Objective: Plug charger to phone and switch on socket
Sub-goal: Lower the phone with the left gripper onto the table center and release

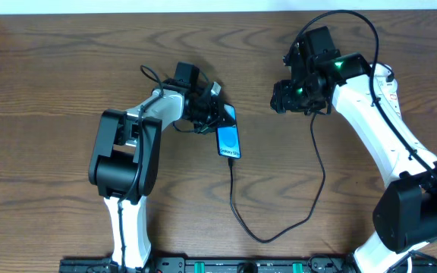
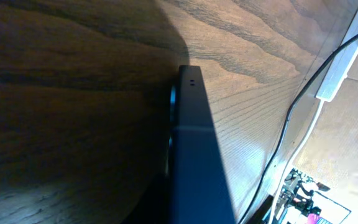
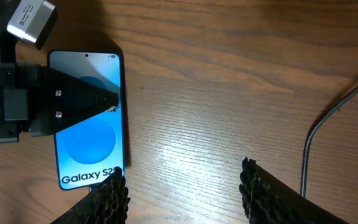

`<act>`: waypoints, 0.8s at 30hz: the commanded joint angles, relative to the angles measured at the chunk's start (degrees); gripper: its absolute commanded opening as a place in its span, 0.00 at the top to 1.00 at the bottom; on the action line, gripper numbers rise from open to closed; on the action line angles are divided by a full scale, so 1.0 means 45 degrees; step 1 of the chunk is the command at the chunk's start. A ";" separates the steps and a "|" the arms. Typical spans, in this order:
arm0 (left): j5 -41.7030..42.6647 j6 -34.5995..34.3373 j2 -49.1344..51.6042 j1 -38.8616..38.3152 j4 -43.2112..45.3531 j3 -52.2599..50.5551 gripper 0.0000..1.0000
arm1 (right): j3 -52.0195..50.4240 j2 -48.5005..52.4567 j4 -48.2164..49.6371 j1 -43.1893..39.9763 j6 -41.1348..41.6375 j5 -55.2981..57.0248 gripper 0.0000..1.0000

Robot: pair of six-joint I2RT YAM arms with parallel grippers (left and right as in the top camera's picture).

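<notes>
We see a broad desk (image 1: 51, 76) of dark brown wood with a strong wavy grain, its far edge running along the top of the overhead view. The right arm (image 1: 385, 129), white-shelled with black joints, reaches from the near right corner towards the middle. The left arm (image 1: 124, 155), mostly black, bends in from the near left. The right claw (image 3: 183, 173) hangs above the desk with its ribbed black pads (image 3: 107, 199) spread wide, and bare wood shows between them. The left claw (image 3: 114, 101) is pressed together into one black wedge lying across the upper half of the phone (image 3: 89, 140), pinching nothing. The phone, a flat slab with rounded corners and a glossy blue screen, lies face up near the desk's centre. An open strip of wood separates it from the right claw. The charger (image 1: 237, 212), a thin black cable, meets the phone's near edge, loops towards the front of the desk, then climbs towards the right claw.
</notes>
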 commanded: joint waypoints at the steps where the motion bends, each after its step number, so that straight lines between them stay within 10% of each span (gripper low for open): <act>1: -0.0340 -0.0355 0.0194 -0.0029 -0.0102 0.0257 0.92 | 0.0155 -0.0316 0.0010 0.0092 -0.0170 0.0151 0.43; 24: -0.4799 0.0476 0.0194 -0.0029 -0.1515 0.0257 0.42 | 0.0155 -0.0316 -0.0073 0.0092 -0.0170 0.0136 0.41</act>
